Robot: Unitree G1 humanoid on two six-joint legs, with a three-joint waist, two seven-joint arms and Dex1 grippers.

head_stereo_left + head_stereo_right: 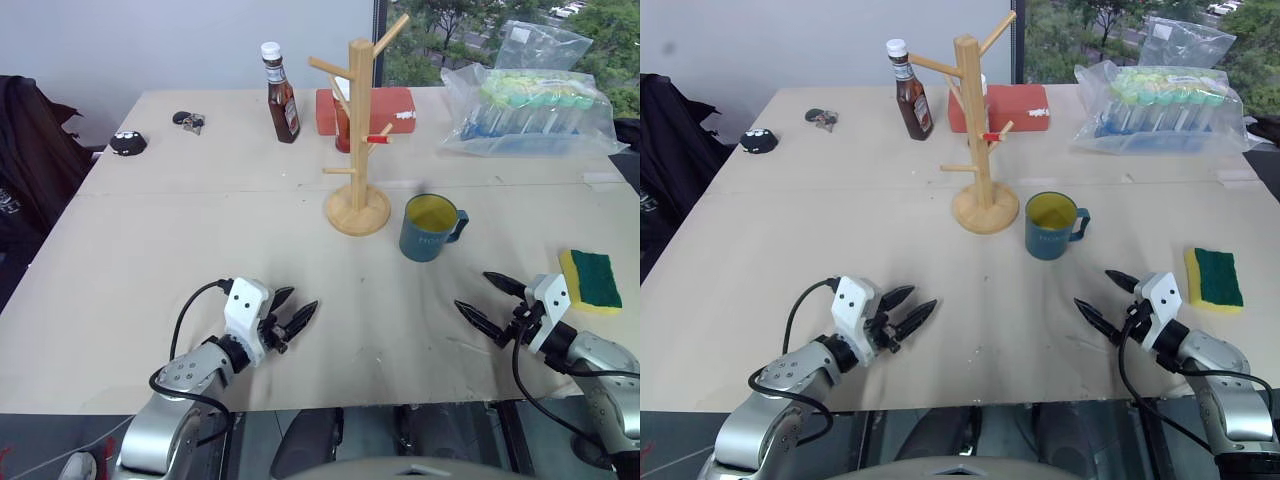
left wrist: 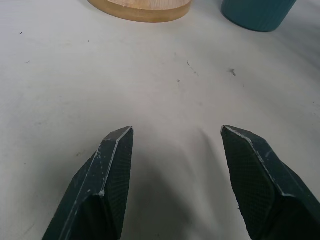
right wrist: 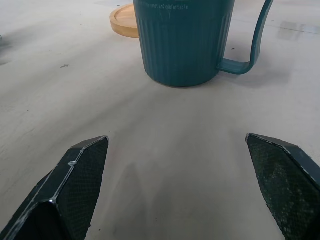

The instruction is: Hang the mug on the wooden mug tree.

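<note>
Both pincers hover empty; mug (image 1: 431, 229) stands beside wooden mug tree (image 1: 357, 140).

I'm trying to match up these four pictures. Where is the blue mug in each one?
Left eye view: the mug stands right of centre, beside the wooden mug tree.
Right eye view: again right of centre, next to the tree's base.
Left wrist view: just its bottom at the top right corner.
Right wrist view: large, top centre, handle to the right.
Shared landmark: the tree's round base.
</note>
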